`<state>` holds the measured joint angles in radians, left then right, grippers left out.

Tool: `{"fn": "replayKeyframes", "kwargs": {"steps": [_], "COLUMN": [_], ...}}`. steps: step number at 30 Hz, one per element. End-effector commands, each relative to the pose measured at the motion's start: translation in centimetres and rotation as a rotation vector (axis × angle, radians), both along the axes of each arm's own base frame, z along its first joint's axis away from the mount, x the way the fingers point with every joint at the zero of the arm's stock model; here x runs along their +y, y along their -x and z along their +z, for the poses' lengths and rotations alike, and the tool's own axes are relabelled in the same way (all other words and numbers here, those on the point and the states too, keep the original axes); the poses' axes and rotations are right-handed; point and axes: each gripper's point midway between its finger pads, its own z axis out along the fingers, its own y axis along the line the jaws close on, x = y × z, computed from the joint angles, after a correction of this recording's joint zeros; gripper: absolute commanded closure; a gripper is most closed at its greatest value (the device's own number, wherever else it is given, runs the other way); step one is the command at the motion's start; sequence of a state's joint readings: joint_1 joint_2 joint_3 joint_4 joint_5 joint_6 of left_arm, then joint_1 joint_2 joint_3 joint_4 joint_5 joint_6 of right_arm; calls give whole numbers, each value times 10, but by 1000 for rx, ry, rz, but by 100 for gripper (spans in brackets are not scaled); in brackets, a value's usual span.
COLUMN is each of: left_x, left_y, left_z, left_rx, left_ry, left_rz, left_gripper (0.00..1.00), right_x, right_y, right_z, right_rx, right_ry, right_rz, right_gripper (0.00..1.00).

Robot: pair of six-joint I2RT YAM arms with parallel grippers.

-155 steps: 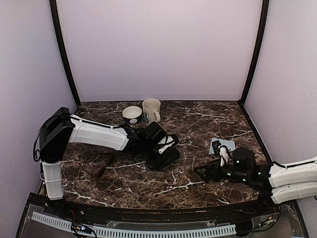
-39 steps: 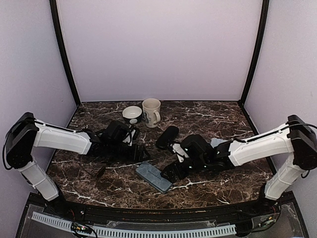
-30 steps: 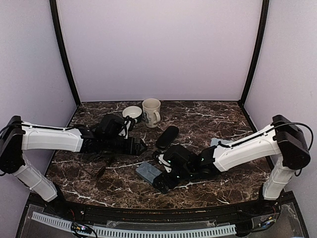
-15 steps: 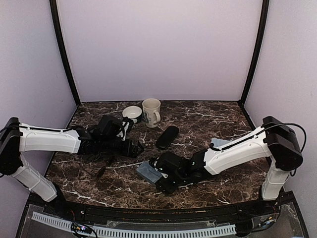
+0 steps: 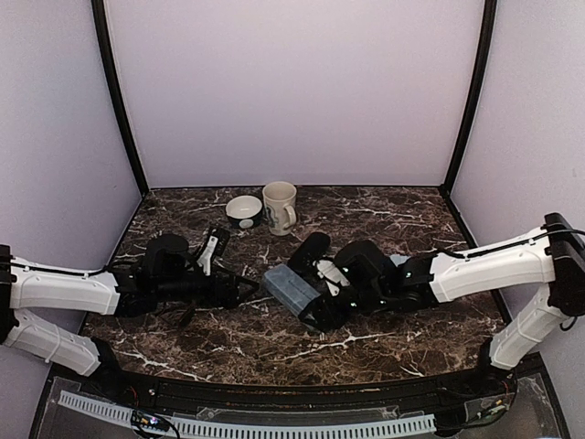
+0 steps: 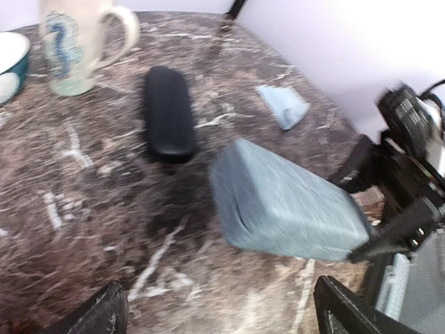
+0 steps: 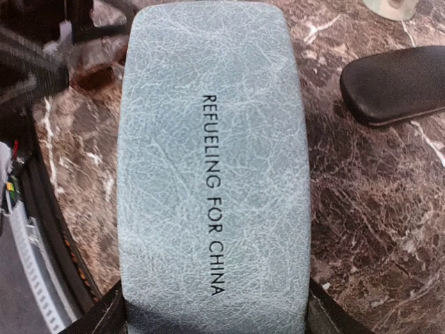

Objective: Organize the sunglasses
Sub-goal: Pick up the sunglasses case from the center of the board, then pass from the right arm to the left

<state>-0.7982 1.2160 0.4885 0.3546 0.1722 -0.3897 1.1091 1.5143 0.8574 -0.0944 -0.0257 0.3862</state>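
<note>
L gripper (image 6: 219, 306) is raised well above the near-left of the tabletop (image 5: 393, 210), pincer spread wide w/ nothing between the fingers. Just by that arm, toward the near edge, is a thin dark shape that looks like 1 pair of sunglasses (image 5: 186, 315). It is hard to pick out on the marble, and I can't find a 2nd pair. Near the back edge, left of centre: 1 bowl (image 5: 244, 210) and 1 mug (image 5: 280, 205), close together. Mid-table: 2 cases. The grey case (image 5: 291, 290) (lettered REFUELING FOR CHINA) is pinched at one end by the R gripper (image 7: 215, 313) and tilted; can't tell if its free end touches the top. The black case (image 5: 309, 252) lies flat just behind it. Further right, 1 blue cloth (image 6: 281, 106), crumpled.
</note>
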Motion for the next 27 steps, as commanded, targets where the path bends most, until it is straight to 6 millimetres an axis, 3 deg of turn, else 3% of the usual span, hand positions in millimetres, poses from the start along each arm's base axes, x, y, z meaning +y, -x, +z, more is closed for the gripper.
{"fn": "replayKeyframes", "kwargs": {"steps": [1, 6, 10, 16, 27], "left_x": [-27, -36, -50, -57, -56], "left_y": [21, 30, 33, 44, 69], "left_z": [41, 54, 61, 79, 106], "left_rx": [-57, -75, -62, -100, -150], "left_ry": [237, 364, 411, 494, 590], "left_rz": [-178, -248, -321, -415, -556], "left_gripper": [4, 4, 4, 3, 8], "right_x": [23, 31, 38, 44, 46], "right_y": [-1, 2, 11, 22, 18], "right_z": [56, 87, 100, 110, 121], "right_rx": [37, 75, 98, 127, 71], "right_ry": [-264, -397, -455, -532, -607], "right_rz": [47, 92, 145, 214, 226], "right_gripper": [76, 80, 81, 82, 82]}}
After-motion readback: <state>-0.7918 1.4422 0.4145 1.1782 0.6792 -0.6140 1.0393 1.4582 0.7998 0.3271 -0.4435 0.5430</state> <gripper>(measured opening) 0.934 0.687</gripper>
